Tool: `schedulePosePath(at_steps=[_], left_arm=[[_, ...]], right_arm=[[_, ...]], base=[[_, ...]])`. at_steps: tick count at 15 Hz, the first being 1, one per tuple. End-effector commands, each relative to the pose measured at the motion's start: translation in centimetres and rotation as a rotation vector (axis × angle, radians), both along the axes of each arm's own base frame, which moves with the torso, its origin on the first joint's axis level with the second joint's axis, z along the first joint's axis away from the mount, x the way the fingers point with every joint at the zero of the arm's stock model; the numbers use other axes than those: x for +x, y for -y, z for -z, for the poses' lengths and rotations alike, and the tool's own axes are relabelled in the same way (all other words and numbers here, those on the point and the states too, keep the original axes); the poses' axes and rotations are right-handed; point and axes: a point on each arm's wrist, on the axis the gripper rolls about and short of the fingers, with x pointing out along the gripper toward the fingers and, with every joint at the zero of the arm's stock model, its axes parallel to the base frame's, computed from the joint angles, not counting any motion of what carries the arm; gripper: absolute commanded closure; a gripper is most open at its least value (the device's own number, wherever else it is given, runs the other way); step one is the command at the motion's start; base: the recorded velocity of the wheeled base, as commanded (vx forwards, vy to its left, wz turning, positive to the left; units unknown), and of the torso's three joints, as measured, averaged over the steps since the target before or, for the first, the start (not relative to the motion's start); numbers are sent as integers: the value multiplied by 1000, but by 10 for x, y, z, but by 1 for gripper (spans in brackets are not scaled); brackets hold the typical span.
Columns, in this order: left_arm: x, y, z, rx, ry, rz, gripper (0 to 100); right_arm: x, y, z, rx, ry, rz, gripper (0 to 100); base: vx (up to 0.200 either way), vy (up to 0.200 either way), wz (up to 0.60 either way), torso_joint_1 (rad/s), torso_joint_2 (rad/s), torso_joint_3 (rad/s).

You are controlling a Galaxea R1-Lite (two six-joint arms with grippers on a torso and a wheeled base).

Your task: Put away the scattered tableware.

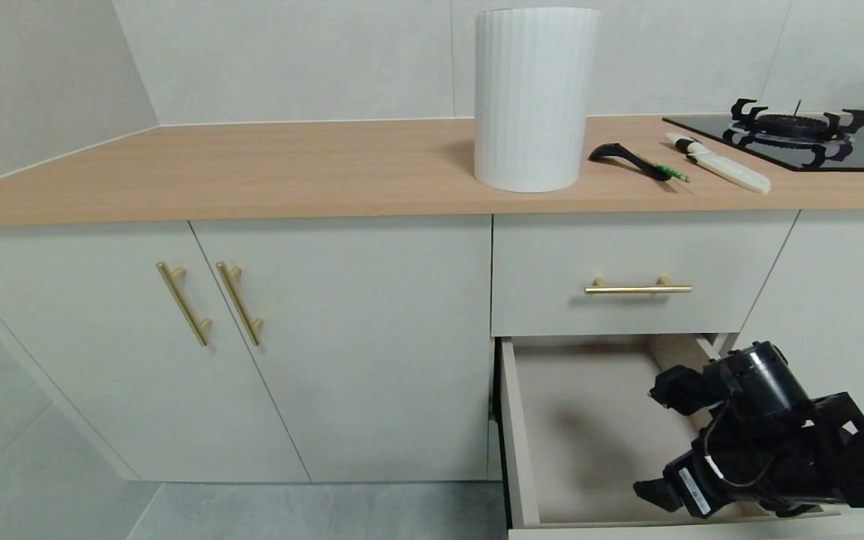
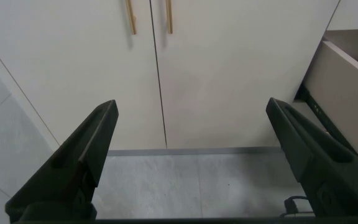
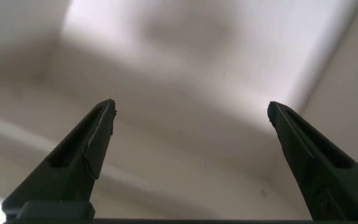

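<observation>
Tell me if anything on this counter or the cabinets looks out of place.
A black ladle and a white knife lie loose and askew on the counter between the white canister and the hob. The lower drawer stands pulled out. Nothing looks spilled or damaged.

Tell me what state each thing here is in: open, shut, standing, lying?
Lower drawer: pulled open.
Upper drawer: shut.
Cabinet doors: shut.
Ladle: lying on the counter.
Knife: lying on the counter.
White container: upright.
Left gripper: open.
Right gripper: open.
</observation>
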Motion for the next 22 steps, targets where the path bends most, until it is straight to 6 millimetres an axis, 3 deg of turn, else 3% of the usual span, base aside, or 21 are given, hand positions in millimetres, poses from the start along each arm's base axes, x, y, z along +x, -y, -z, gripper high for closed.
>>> schedulePosePath(at_steps=[1,10,13,17,22], left_arm=[[0,0,0,0,0,-1,0],[0,0,0,0,0,-1,0],[0,0,0,0,0,-1,0],[0,0,0,0,0,-1,0],[0,0,0,0,0,-1,0]], right_arm=[[-9,2,-8,-27,-13,-36,0],[-39,7,-13,-182,-208,-167,0],[-29,3,-23,-150,-162,-135,0],[-7,-5,-47,42,-50,74,0],[7,0,-53,115,81,123,0]], base=[[0,0,0,0,0,0],[0,0,0,0,0,0],[0,0,0,0,0,0],[0,0,0,0,0,0],[0,0,0,0,0,0]])
